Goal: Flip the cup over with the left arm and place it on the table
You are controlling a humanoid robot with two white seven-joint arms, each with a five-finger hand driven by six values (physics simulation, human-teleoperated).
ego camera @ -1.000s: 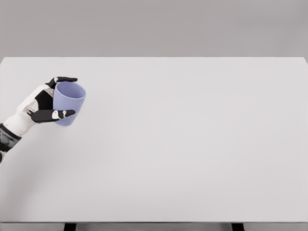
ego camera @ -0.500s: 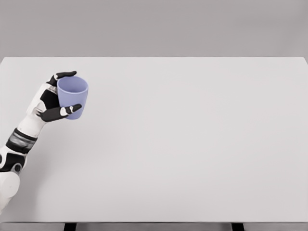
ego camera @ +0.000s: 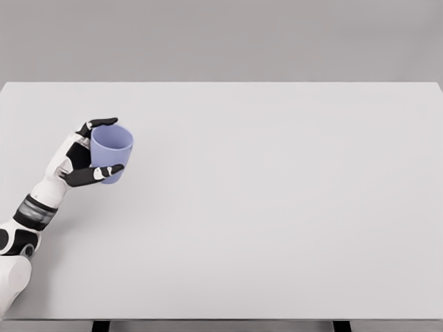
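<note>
one pale blue cup (ego camera: 111, 152), mouth up, gripped by the left hand (ego camera: 82, 158) over the table (ego camera: 277, 207).

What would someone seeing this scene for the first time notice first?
The lavender cup stands out, held mouth-up in the left hand near the left side of the table. Its black fingers wrap around the cup's wall. The white arm comes in from the lower left corner, over the pale tabletop.
</note>
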